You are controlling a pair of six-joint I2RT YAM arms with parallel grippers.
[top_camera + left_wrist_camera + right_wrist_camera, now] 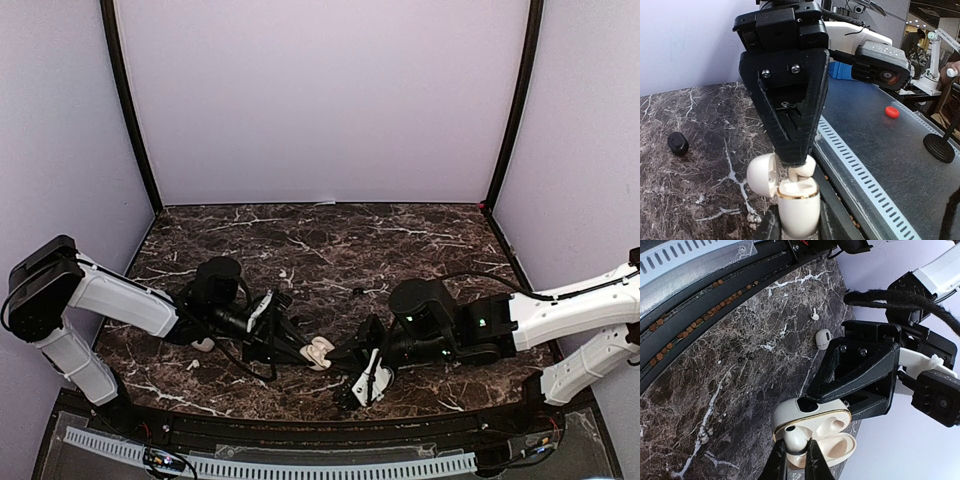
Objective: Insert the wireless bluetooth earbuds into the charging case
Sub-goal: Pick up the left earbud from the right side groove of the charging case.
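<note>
An open white charging case [812, 416] with a gold rim stands upright between my left gripper's fingers [797, 227], which are shut on its body [799, 205]. Its lid [761, 175] hangs open to one side. My right gripper [796, 460] is shut on a white earbud [796, 439], whose stem sits in one slot of the case while its head sticks out above the rim. The other slot [832, 424] is empty. In the top view the case [319, 351] lies between both grippers, near the table's front edge.
A loose white earbud [813, 315] and a small white oval piece [822, 338] lie on the marble beyond the left gripper. A black piece [677, 143] lies farther off. Another white earbud [285, 272] lies mid-table. The slotted metal rail [865, 175] runs along the table's near edge.
</note>
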